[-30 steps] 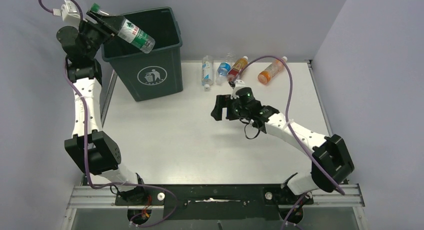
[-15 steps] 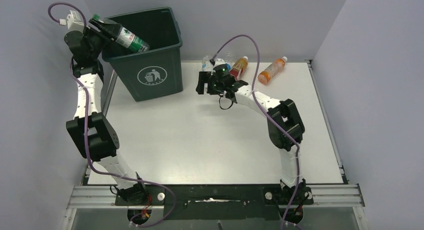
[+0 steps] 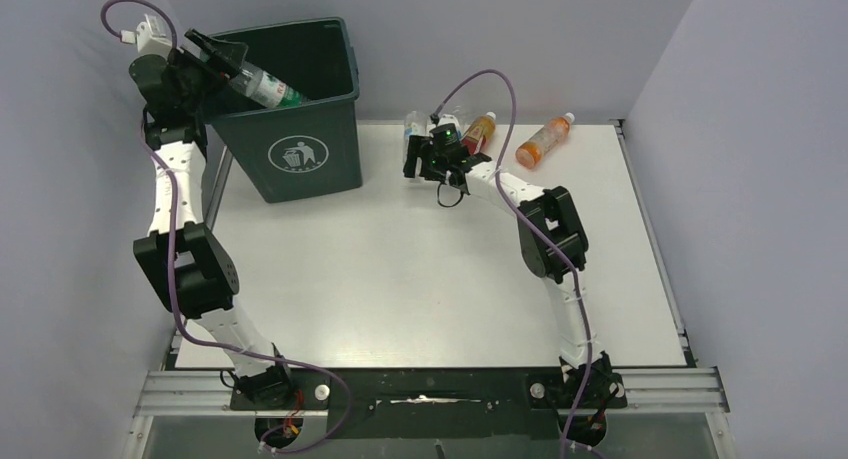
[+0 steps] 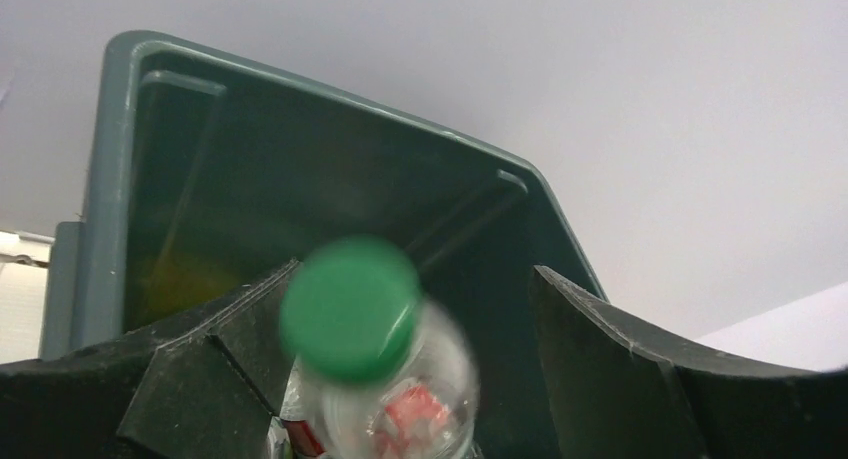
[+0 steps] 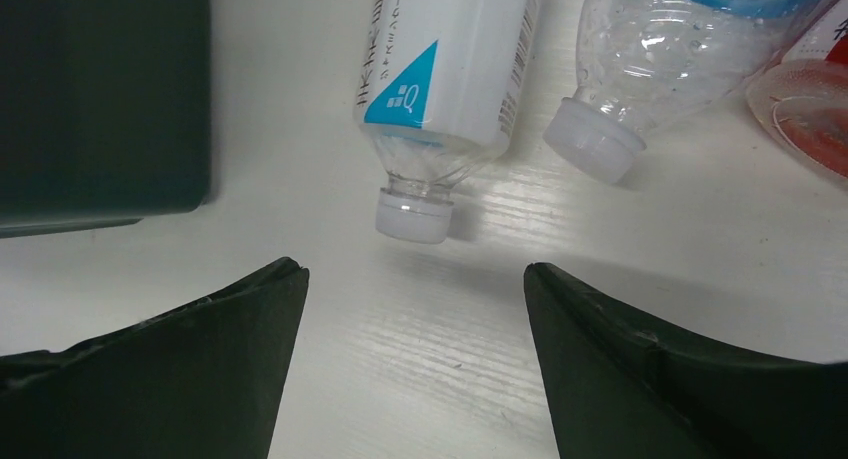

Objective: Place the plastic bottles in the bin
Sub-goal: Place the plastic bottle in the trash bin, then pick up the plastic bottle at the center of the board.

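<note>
Left gripper [image 4: 415, 274] high over dark green plastic bin [image 3: 300, 154], spread, green-capped clear bottle [image 4: 350, 309] between | right gripper [image 5: 412, 269] low, spread, facing white-capped clear bottle [image 5: 450, 69]

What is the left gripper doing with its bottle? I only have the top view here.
Observer: The left wrist view shows the left gripper open. The green-capped bottle is blurred between the jaws, clear of one of them, with the inside of the bin beyond it.
Operator: And the other side, is it on anything?
Observer: No. The right gripper is open over bare table. The white-label bottle lies just beyond the jaws, cap toward them.
Operator: Anything crowding that one?
Observer: A clear bottle lies beside it, their caps apart.
</note>
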You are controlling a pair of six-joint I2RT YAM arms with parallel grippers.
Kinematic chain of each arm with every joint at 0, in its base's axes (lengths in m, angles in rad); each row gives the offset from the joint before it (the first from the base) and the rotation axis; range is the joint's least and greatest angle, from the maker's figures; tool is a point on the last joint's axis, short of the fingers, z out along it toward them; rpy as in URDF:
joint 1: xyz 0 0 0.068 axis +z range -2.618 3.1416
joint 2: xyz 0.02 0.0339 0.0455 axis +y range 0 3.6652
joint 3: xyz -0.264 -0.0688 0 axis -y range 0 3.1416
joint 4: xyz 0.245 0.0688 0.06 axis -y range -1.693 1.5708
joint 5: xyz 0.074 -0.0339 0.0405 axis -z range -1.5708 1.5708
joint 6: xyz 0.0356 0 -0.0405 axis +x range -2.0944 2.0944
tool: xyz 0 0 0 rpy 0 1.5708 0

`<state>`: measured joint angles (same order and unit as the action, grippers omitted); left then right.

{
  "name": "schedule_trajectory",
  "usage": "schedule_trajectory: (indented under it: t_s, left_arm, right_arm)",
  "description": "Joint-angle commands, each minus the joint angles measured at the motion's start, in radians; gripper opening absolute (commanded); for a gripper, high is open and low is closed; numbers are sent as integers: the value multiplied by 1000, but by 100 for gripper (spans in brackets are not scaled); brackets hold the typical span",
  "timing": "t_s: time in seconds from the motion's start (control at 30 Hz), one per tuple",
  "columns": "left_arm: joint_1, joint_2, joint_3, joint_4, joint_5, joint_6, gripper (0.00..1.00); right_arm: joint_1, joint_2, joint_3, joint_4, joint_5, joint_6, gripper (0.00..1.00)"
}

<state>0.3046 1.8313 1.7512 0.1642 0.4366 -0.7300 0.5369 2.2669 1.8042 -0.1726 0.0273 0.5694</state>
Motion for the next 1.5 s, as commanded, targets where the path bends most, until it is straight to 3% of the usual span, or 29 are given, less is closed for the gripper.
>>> schedule_trajectory:
  t_s: [0.0,0.27,0.63,1.2,1.47]
  left_arm:
    - [14,6,107,-99,-33,56,82]
    - [16,-92,92,-181,-32,40,83]
    - [14,-325,-176,-169,-15,30,84]
    - [12,-385,-283,-160,15,31,84]
    - [12,-392,-302,-157,20,33,84]
  right_arm:
    - [-9,22,60,73,21,28,81]
    - [-20,79,90,130,9,69,77]
    - [-32,115,89,196,-14,135,66]
    - [-29,135,44,229,-41,186,63]
    - [-29,159,50,230,-49,194,46]
